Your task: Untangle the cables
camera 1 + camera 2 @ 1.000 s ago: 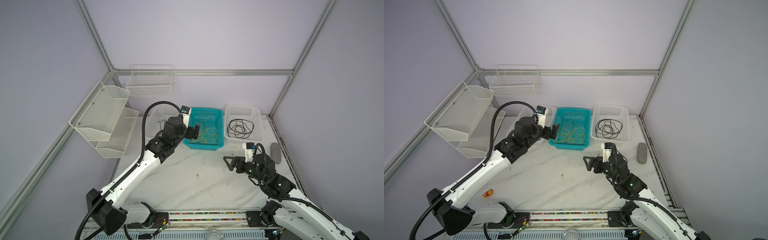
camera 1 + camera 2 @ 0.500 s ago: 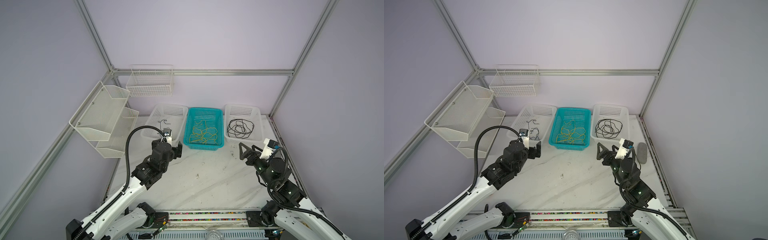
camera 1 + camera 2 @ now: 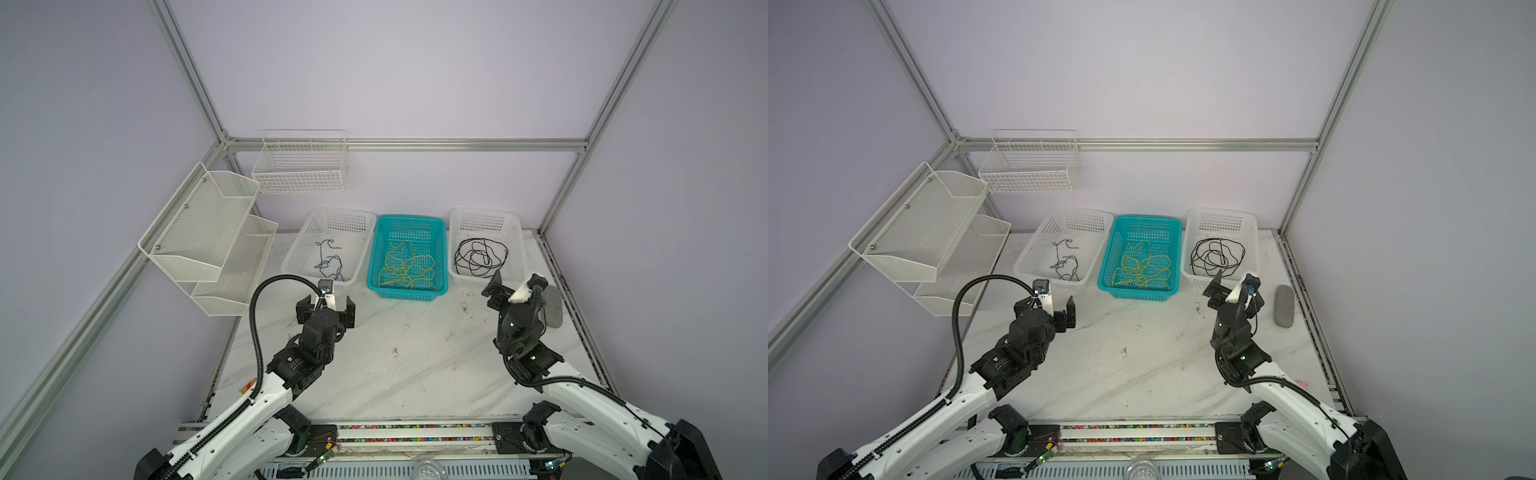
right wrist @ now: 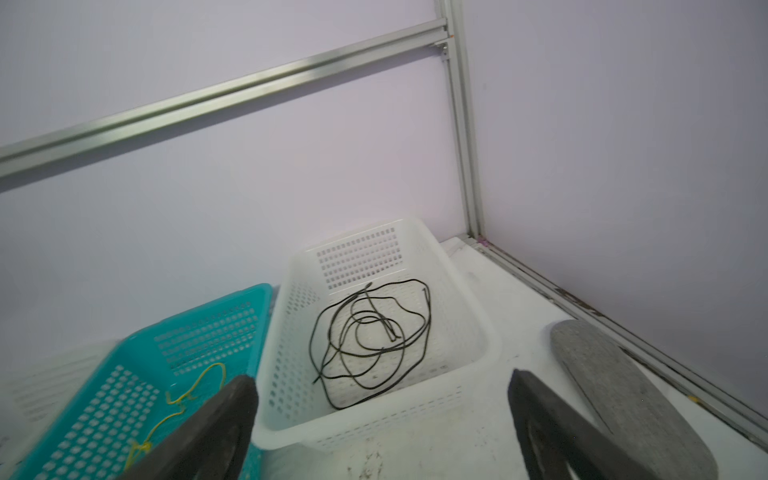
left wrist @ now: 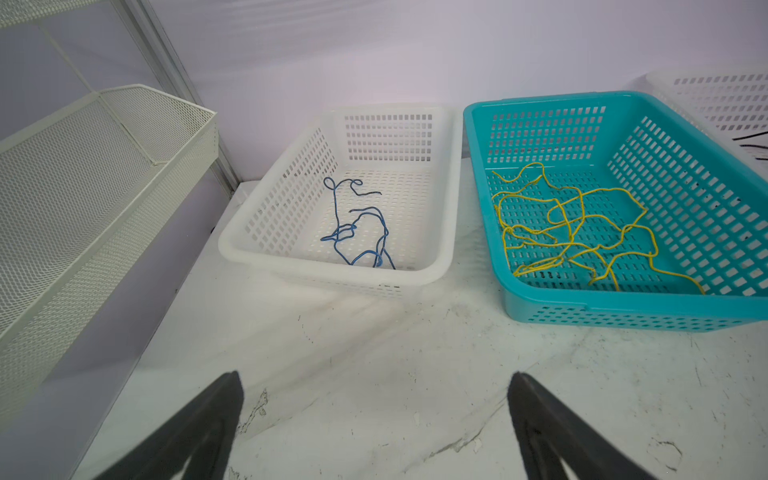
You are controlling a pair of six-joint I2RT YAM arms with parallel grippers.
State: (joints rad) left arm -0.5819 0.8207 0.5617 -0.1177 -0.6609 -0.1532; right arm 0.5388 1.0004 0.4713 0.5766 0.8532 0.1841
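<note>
The cables lie sorted in three baskets at the back of the table. A dark blue cable is in the left white basket. Yellow cables fill the teal basket. A black cable coils in the right white basket. My left gripper hovers open and empty over the marble, short of the left white basket. My right gripper is open and empty just before the right white basket.
A grey oblong pad lies on the table right of my right gripper, by the frame rail. A two-tier mesh shelf hangs on the left wall and a wire basket on the back wall.
My left gripper drew back from over the teal basket to the table in front of the left white basket. My right gripper swung from mid-table toward the right white basket.
</note>
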